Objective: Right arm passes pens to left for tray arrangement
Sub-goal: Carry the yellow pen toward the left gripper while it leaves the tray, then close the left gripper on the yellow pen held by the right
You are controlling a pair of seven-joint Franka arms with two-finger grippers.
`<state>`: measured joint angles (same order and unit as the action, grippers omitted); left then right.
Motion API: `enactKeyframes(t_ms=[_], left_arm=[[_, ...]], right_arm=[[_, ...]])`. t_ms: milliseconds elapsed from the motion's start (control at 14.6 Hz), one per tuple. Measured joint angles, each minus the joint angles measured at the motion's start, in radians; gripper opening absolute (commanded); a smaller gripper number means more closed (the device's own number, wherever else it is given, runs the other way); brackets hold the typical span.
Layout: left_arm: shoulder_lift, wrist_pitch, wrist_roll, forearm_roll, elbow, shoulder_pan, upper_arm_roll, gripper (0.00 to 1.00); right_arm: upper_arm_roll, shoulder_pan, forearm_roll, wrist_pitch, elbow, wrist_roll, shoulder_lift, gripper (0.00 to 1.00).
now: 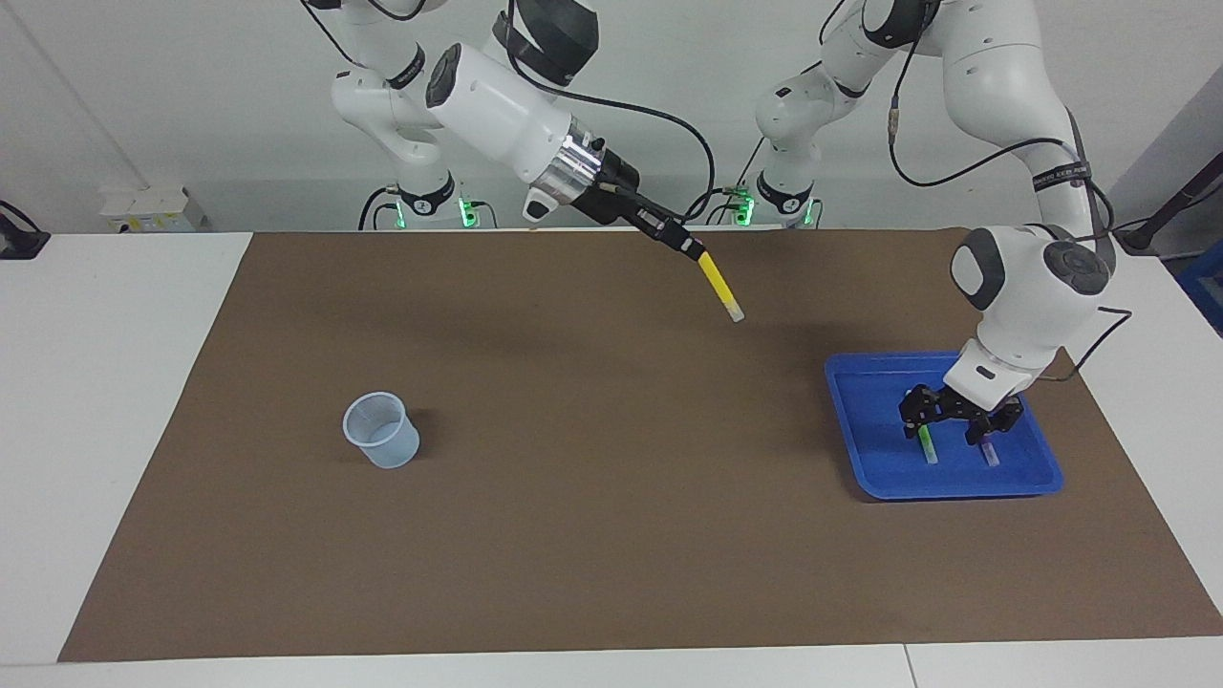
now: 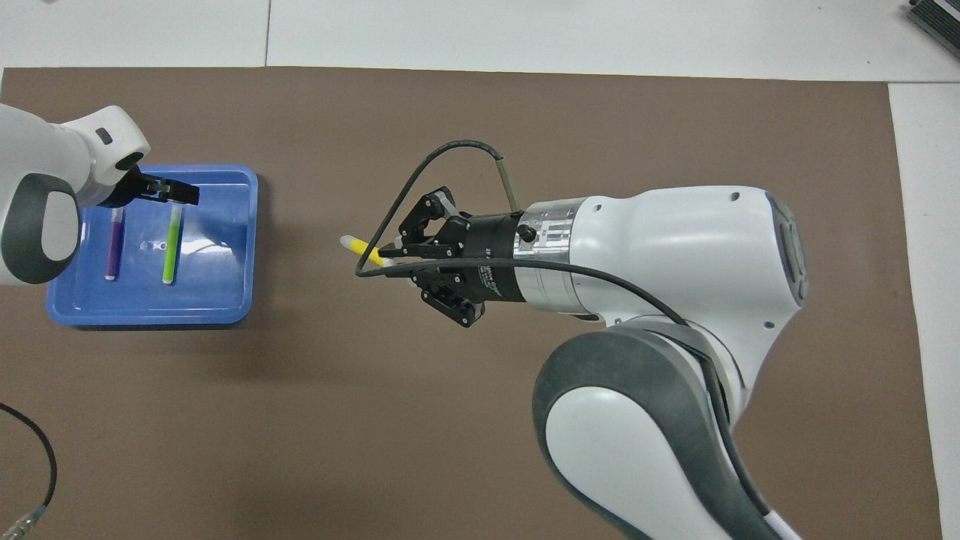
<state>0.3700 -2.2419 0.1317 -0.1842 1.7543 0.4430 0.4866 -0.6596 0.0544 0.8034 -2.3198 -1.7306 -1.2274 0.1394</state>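
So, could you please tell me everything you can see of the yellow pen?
The yellow pen is a short, slim marker with a bright yellow barrel and a whitish tip, plastic by the look of it. The right gripper is shut on its upper end, holding it in the air over the brown mat, tilted tip-down toward the left arm's end. Nothing else touches it.

1 camera sits high across the desk (image 1: 611,535), facing the robots. 1 looks steeply down from their end. Both share the tray (image 1: 860,459) (image 2: 225,300).
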Motion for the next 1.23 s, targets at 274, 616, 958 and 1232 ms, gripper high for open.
enactKeyframes(t_ms=[274, 616, 958, 1232], left_arm=[[-0.030, 0.036, -0.047, 0.005, 0.003, -0.008, -0.002, 0.88], [-0.060, 0.238, -0.356, 0.218, 0.000, -0.013, 0.004, 0.88], [-0.093, 0.371, -0.704, 0.396, -0.002, -0.023, 0.032, 0.89], [-0.100, 0.424, -0.976, 0.533, -0.009, -0.033, 0.041, 0.88]], right_arm=[[0.000, 0.000, 0.000, -0.004, 0.006, 0.000, 0.007, 0.00], [0.000, -0.018, 0.000, -0.004, 0.007, 0.000, 0.007, 0.00], [0.000, -0.020, 0.000, -0.004, 0.007, 0.000, 0.008, 0.00], [0.000, -0.022, 0.000, -0.004, 0.007, 0.000, 0.008, 0.00]])
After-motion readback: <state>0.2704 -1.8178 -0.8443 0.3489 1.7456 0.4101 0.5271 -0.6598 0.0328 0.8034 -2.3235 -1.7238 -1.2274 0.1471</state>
